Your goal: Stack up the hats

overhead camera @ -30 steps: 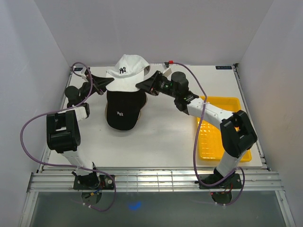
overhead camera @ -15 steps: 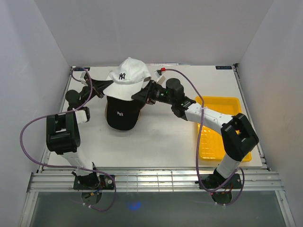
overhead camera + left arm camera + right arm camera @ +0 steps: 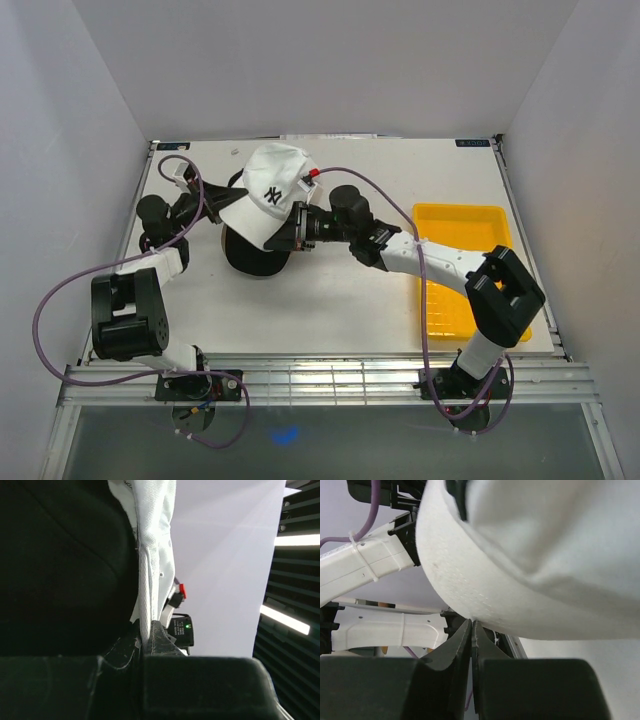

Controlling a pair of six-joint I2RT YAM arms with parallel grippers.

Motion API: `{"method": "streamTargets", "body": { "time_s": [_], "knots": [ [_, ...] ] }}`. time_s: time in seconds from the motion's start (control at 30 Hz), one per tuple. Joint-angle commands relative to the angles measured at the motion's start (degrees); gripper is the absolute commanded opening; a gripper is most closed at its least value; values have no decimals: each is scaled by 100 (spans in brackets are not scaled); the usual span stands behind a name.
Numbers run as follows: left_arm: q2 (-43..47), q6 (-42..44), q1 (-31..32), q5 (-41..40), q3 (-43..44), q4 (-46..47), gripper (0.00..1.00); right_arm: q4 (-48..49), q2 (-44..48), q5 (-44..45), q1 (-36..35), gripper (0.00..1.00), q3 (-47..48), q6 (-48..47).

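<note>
The white cap with the dark NY mark hangs tilted between my two grippers, right over the black cap, which lies on the table and is mostly covered. My left gripper is shut on the white cap's left edge; in the left wrist view its jaws pinch white fabric beside the black cap. My right gripper is shut on the cap's right edge; the right wrist view shows its jaws closed on the rim of the white cap. The pink and tan caps are hidden.
A yellow mesh tray stands at the right, partly under my right arm. Purple cables loop from both arms. White walls close in the table at the left, back and right.
Both grippers have carried the white cap nearer and lower, from above the far end of the black cap to over its crown. The cap has tilted, its brim pointing down and to the front.
</note>
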State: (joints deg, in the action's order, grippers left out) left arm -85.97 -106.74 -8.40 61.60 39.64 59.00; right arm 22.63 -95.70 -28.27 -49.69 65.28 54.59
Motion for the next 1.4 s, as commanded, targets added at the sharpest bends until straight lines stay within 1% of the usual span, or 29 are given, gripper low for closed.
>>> {"method": "streamTargets", "body": {
  "time_s": [0.0, 0.1, 0.27, 0.3, 0.33, 0.4, 0.43, 0.5, 0.53, 0.57, 0.6, 0.63, 0.67, 0.73, 0.77, 0.8, 0.83, 0.87, 0.9, 1.0, 1.2, 1.37],
  "knots": [
    [309, 593, 58, 212, -96, -626, 4, 260, 394, 76, 21, 8, 187, -264],
    [336, 610, 49, 203, -97, -671, 1, 102, 482, 173, 38, 8, 222, -334],
    [432, 689, -30, 89, -140, -803, 0, -136, 578, 129, 188, 9, 310, -396],
    [441, 689, -30, 63, -149, -777, 0, -267, 640, 155, 231, 10, 450, -440],
    [459, 681, -65, 27, -175, -776, 0, -616, 666, 181, 319, 11, 547, -571],
    [476, 611, -91, -78, -263, -637, 0, -961, 763, 278, 416, 17, 775, -712],
    [468, 445, -117, -113, -307, -514, 0, -1537, 763, 339, 556, 19, 1150, -887],
    [450, 251, -135, -236, -482, -136, 0, -2216, 641, 568, 697, 24, 1652, -1072],
    [441, 163, -153, -289, -527, -30, 0, -2611, 579, 655, 854, 26, 2160, -1160],
    [441, 32, -161, -324, -579, 127, 0, -3198, 501, 813, 934, 30, 2408, -1291],
    [441, -22, -179, -385, -667, 181, 0, -3430, 343, 858, 1022, 31, 2628, -1336],
    [450, -66, -188, -421, -720, 251, 0, -3624, 263, 876, 1171, 33, 3040, -1372],
    [441, -153, -188, -447, -747, 391, 0, -4008, 175, 954, 1224, 37, 3253, -1468],
    [424, -233, -205, -483, -843, 524, 0, -4406, -114, 1069, 1330, 41, 3701, -1608],
    [432, -286, -205, -491, -878, 629, 0, -4591, -229, 1200, 1348, 47, 4164, -1679],
    [432, -295, -205, -509, -905, 639, 0, -4975, -499, 1236, 1357, 49, 4412, -1801],
    [450, -295, -214, -535, -957, 647, 0, -5153, -650, 1254, 1366, 51, 4658, -1872],
    [459, -295, -214, -553, -993, 674, 0, -5338, -817, 1263, 1366, 54, 5174, -1925],
    [459, -295, -214, -553, -1028, 700, 0, -5687, -1132, 1280, 1366, 55, 5423, -2021],
    [476, -330, -214, -588, -1168, 849, 0, -5963, -1512, 1280, 1366, 58, 5890, -2136],
    [397, -348, -240, -614, -1397, 1104, 0, -5999, -1636, 1386, 1357, 59, 5690, -2330],
    [283, -392, -232, -588, -1520, 1341, 0, -5955, -1706, 1438, 1331, 59, 5733, -2497]
  ]
}}
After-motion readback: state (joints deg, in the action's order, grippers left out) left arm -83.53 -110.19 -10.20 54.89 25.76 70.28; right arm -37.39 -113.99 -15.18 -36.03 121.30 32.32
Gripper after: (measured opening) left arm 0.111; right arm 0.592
